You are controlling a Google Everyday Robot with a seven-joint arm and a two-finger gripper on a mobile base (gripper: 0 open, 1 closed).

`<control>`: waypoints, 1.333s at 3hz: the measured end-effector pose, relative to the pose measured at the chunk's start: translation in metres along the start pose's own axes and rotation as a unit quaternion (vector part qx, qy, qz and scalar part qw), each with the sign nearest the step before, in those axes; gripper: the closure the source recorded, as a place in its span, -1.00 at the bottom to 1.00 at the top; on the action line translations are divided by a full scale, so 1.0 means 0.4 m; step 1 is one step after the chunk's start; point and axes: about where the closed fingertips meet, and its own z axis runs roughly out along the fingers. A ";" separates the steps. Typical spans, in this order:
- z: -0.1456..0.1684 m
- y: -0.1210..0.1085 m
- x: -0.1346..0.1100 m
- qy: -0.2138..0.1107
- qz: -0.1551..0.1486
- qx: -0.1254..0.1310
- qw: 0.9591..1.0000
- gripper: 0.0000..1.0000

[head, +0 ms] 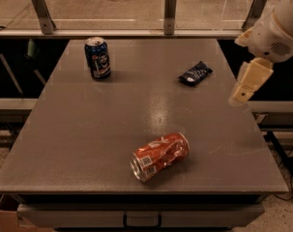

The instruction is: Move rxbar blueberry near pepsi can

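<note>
Cream gripper [247, 83] is held above the right edge of the grey table [64, 129], touching nothing; it is spread wide open. Small flat dark navy crinkled rxbar blueberry wrapper [195, 73] is seen back right. Upright dark blue pepsi can [98, 58] is placed back left, well apart. Dented orange-red can [159, 156] is laid sideways near the front.

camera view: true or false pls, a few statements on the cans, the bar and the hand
1. The pepsi can stands upright on the table. True.
2. The rxbar blueberry touches the pepsi can. False: it lies well apart, on the far right side.
3. The orange-red can lies on its side near the front edge. True.
4. The hand is on the rxbar blueberry. False: it hangs at the table's right edge, clear of the bar.
</note>
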 end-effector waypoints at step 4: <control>0.394 -0.242 -0.074 -0.098 0.098 -0.005 0.990 -0.66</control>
